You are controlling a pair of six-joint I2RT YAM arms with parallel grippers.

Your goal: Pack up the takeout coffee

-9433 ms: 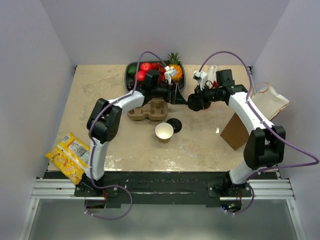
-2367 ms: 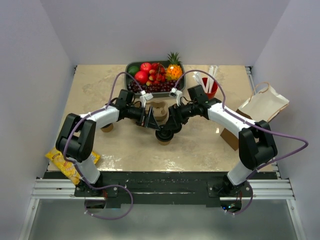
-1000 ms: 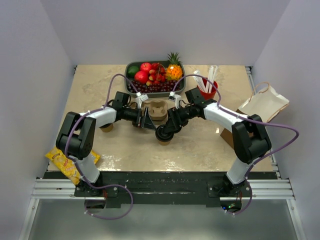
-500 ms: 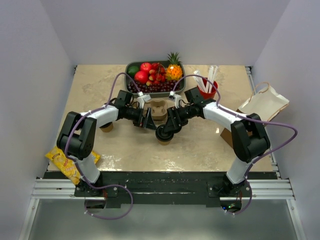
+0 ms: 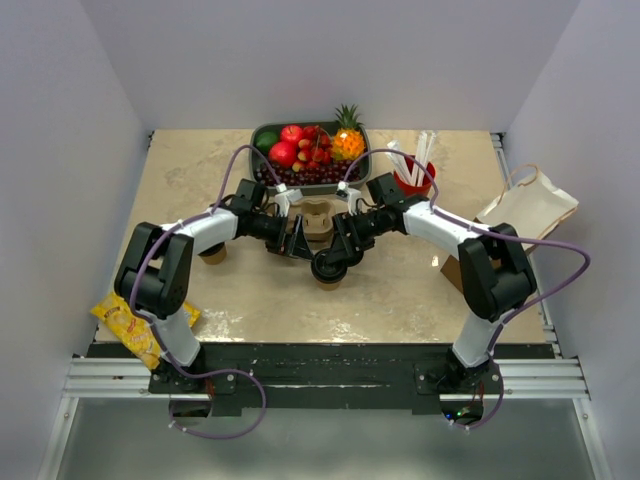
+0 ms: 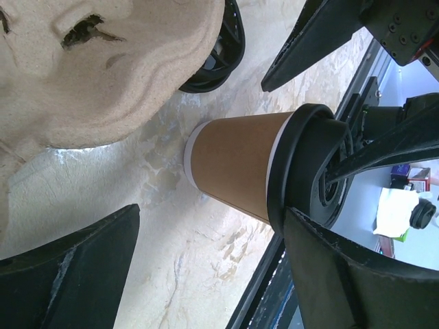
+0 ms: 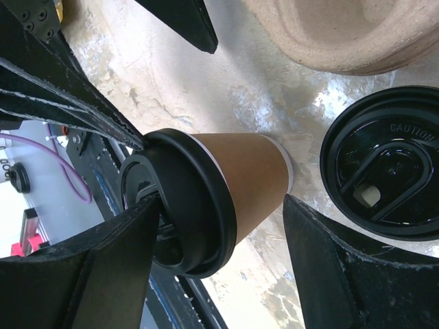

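Beige marbled tabletop (image 5: 400, 290), pale lilac walls (image 5: 300, 60). Takeout coffee (image 6: 233, 164): kraft-brown, black lid (image 6: 302, 164) on, upright just beside cardboard carrier (image 6: 103, 62), between left jaws and right jaws, both apart.

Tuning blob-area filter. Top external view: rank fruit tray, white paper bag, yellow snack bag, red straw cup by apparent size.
1. fruit tray
2-3. white paper bag, yellow snack bag: look alike, unranked; left arm covers the snack bag's corner
4. red straw cup
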